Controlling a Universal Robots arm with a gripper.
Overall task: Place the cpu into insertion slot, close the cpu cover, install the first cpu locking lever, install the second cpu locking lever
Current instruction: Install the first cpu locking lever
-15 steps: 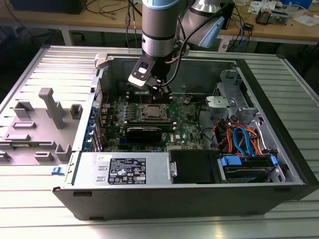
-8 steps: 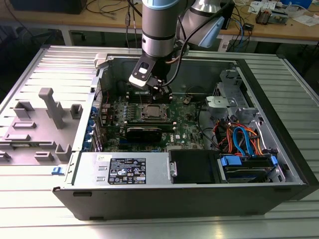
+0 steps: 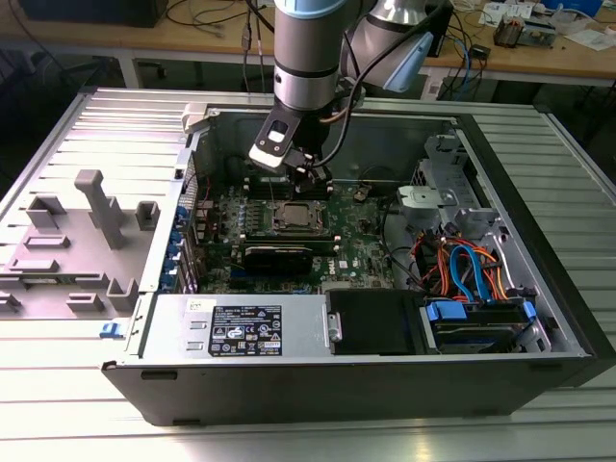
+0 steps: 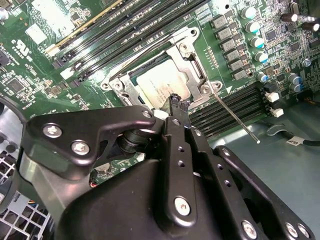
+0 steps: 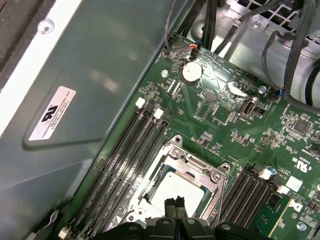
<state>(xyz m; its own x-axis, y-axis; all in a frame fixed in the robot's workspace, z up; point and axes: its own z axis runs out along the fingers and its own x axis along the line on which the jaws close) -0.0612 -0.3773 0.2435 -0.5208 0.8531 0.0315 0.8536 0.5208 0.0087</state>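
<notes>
The cpu lies flat in the insertion slot on the green board, its silver-grey top showing. The cpu cover is down around it, framing the chip through its window. A thin silver locking lever sticks out loose from the slot's corner over the black memory slots. My gripper hovers just above the chip's edge, fingers pressed together with nothing between them. In the first wrist view the gripper sits over the chip, and in the exterior view the gripper hangs just behind the slot.
The open computer case surrounds the board with metal walls. Memory slots flank the socket on both sides. Capacitors stand near one side. Drive bays and orange and blue cables fill the exterior view's right. Grey fixtures sit outside at the left.
</notes>
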